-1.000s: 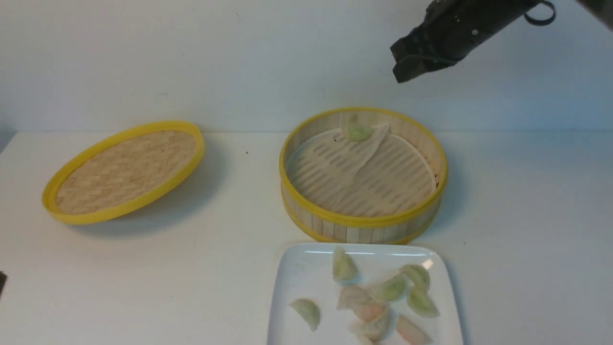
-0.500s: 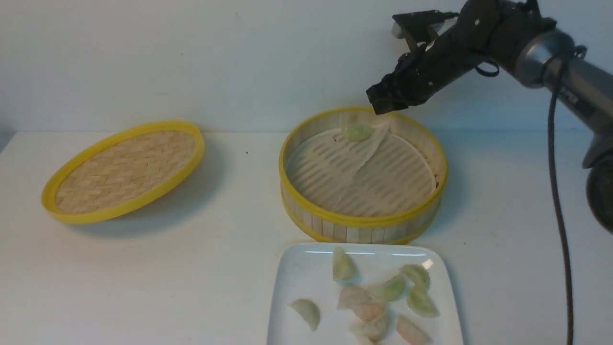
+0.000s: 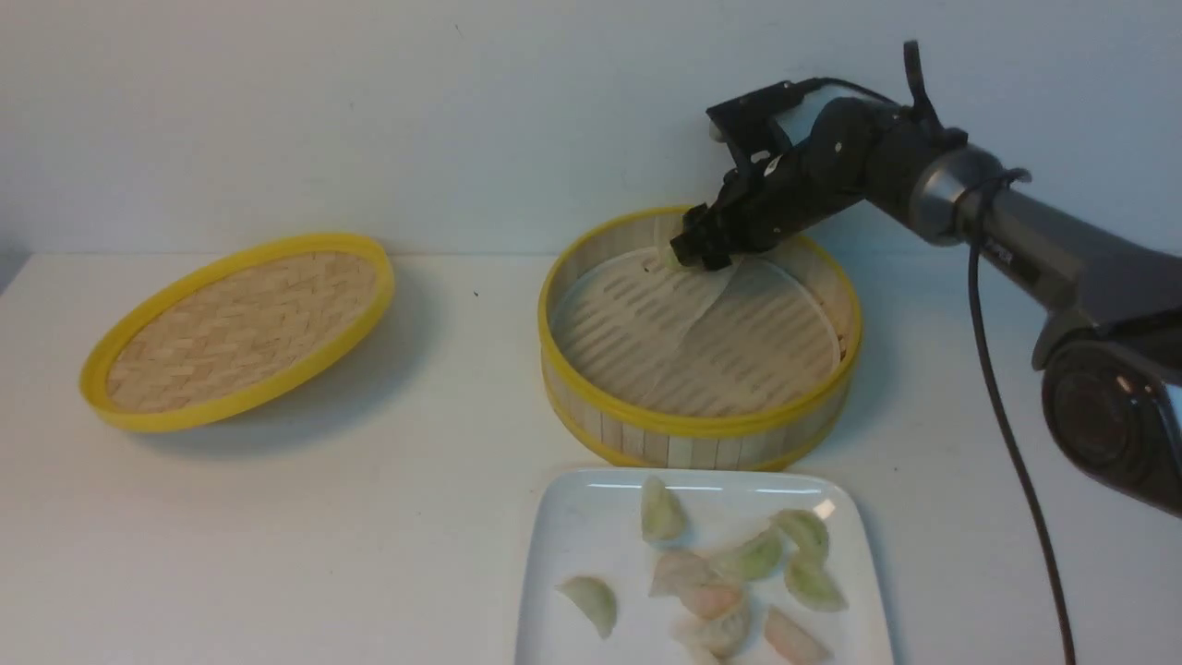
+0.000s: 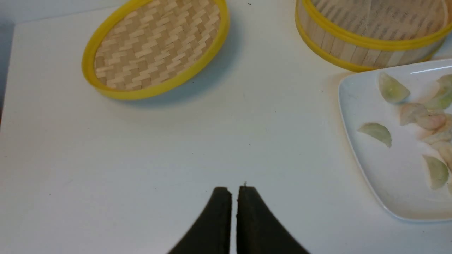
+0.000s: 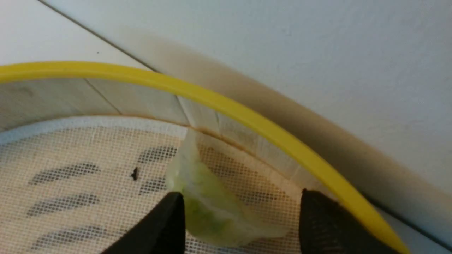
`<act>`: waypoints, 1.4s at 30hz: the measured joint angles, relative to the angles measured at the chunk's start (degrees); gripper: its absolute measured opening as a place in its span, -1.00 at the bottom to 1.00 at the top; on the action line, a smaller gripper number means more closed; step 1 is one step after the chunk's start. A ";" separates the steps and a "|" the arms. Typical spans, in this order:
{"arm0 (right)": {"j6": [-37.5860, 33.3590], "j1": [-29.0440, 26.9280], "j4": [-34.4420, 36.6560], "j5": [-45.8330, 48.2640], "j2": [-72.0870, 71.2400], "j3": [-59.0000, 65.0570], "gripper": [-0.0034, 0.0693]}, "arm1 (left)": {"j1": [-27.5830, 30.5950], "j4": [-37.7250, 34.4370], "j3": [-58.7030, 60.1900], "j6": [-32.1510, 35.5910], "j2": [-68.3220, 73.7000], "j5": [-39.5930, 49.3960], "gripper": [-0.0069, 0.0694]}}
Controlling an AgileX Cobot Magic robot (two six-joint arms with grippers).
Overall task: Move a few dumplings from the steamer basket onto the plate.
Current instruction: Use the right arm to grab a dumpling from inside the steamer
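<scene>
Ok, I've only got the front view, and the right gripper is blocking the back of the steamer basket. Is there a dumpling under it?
Observer: Yes. The right wrist view shows one pale green dumpling on the mesh liner by the steamer basket wall, between the fingers of the right gripper.
Operator: Gripped already?
Observer: No, the jaws stand open. One finger is right beside the dumpling, the other is clear of it.
Operator: And the left gripper? I can't see it.
Observer: The left wrist view shows the left gripper shut and empty above the table.
</scene>
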 joint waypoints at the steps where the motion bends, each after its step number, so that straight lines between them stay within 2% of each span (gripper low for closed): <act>1: 0.00 0.22 0.00 -0.69 0.19 -0.04 0.22 | 0.00 0.31 0.00 0.00 0.00 0.00 -0.80; 8: -0.04 0.80 -0.39 -1.58 1.43 -0.24 0.22 | 0.00 0.85 0.00 0.00 0.00 0.00 -0.80; 16: -0.21 0.86 -1.77 -0.10 0.95 -0.49 0.10 | 0.00 1.11 0.00 0.00 0.00 0.00 -0.80; 28: 0.76 0.86 -4.50 11.47 -7.55 -0.43 0.05 | 0.00 2.09 0.00 -0.01 0.00 0.00 -0.80; 36: 2.39 0.86 -4.59 26.94 -15.86 -0.43 0.04 | 0.00 2.19 0.00 -0.01 0.00 0.00 -0.80; 42: 6.01 0.86 -4.73 27.78 -24.74 3.41 0.04 | 0.00 2.19 0.00 -0.01 0.00 0.04 -0.80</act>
